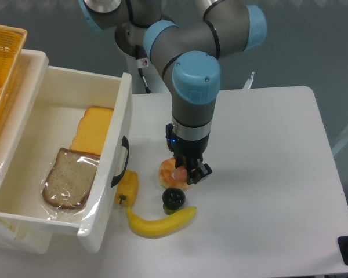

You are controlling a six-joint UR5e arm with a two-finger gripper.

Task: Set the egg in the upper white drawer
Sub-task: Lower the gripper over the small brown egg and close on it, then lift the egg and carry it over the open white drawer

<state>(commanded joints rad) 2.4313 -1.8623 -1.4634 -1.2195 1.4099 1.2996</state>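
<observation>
Camera view is showing the egg point(180, 172), small and pinkish-tan, sitting between the fingers of the hand point(185, 173), which is closed on it and lifting it over a glazed ring point(169, 172) on the tabletop point(267, 191). A black item point(173, 198) and banana point(160, 221) are lying nearby, with a yellow pepper point(127, 186) between it and the upper white drawer point(58, 156).

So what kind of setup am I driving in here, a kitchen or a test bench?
Most likely a lab test bench: a bare white table, a pulled-out white plastic drawer holding wrapped bread slices, and toy-like food such as a yellow banana, against a plain grey-blue floor.
</observation>
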